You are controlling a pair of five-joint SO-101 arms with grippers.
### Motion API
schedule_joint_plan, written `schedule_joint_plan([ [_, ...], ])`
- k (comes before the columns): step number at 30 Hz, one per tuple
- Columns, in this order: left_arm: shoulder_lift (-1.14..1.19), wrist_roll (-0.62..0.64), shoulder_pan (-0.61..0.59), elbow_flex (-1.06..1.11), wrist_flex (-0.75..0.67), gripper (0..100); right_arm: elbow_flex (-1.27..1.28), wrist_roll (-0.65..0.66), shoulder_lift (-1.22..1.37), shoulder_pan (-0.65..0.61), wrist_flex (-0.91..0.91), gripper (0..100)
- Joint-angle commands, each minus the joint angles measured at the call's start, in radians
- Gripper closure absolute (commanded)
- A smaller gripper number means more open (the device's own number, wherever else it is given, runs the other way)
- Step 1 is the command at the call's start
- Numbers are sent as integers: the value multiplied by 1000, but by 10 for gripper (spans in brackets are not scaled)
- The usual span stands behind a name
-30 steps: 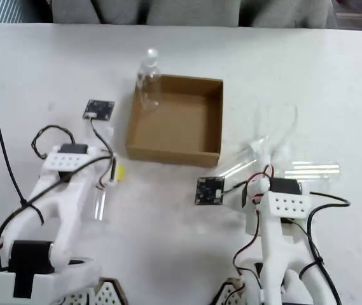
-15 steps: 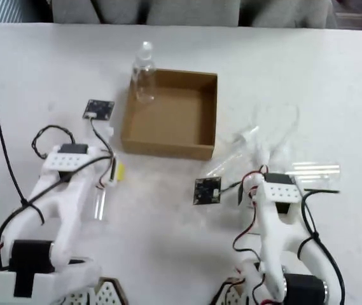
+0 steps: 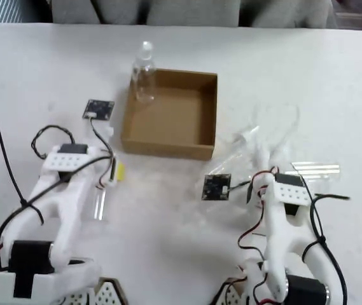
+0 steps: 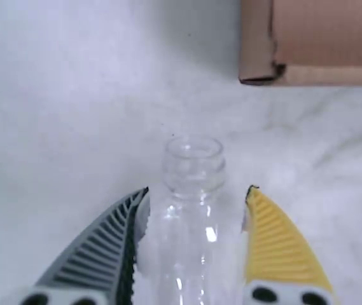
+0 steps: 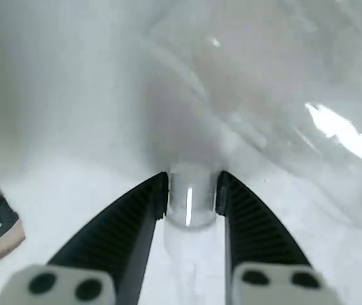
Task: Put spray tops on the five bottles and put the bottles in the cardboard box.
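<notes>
Clear bottle (image 4: 193,166) clamped snug in left gripper (image 4: 198,192).

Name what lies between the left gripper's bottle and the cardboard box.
Only bare table lies between the left gripper's bottle and the cardboard box, as the left wrist view shows.

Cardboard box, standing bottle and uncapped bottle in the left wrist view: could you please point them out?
cardboard box (image 3: 168,148), high view, near outer wall.
standing bottle (image 3: 144,81), high view, clear body.
uncapped bottle (image 4: 193,166), left wrist view, open neck.
</notes>
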Motion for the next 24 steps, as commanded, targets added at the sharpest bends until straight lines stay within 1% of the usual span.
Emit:
schedule_joint_plan([
  [1, -51, -11, -8, -3, -21, 976, -14, 40, -62, 47, 62, 890],
  [3, -51, -11, -8, -3, -21, 976, -12, 43, -85, 67, 68, 896],
  [7, -51, -11, -8, -2, -21, 976, -12, 46, -96, 117, 67, 989],
  [9, -51, -11, -8, 0, -21, 976, -15, 46, -104, 148, 65, 971],
  [13, -51, -11, -8, 0, -21, 976, -60, 20, -105, 228, 31, 982],
  [16, -51, -11, -8, 2, -21, 976, -109, -97, -105, 315, -41, 982],
  [20, -51, -11, -8, 2, -21, 976, -178, -279, -104, 467, -140, 982],
  [24, -51, -11, -8, 2, -21, 976, -222, -416, -94, 608, -217, 982],
])
